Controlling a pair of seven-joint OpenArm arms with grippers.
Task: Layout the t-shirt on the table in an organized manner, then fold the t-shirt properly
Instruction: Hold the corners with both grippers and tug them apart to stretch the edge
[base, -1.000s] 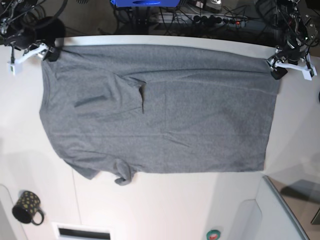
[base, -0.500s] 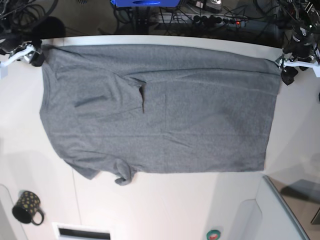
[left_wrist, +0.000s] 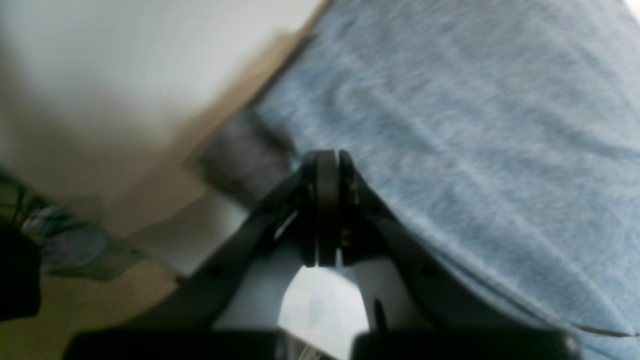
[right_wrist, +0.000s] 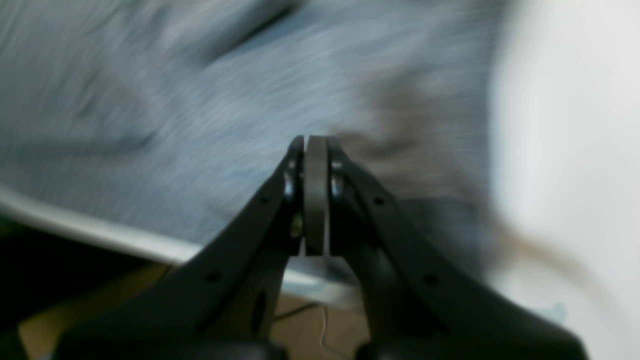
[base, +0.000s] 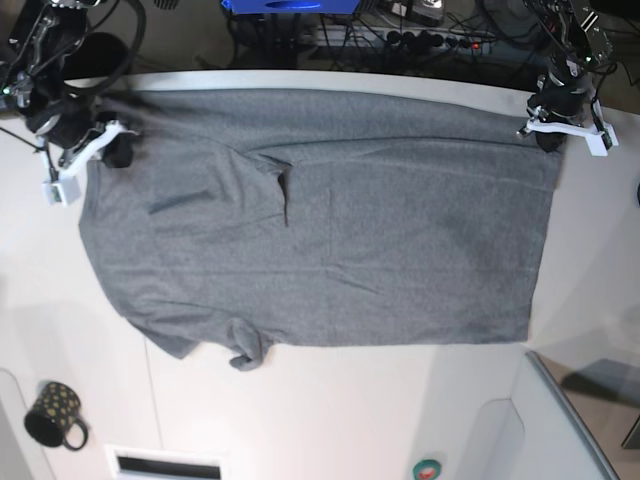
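Base view: the t-shirt (base: 320, 215) lies spread on the desk (base: 330, 410), one sleeve bunched at its near edge. Risk: folding over that bunch would set creases. Left pincer (base: 548, 128) and right pincer (base: 113, 150) are both closed, empty, at the far corners
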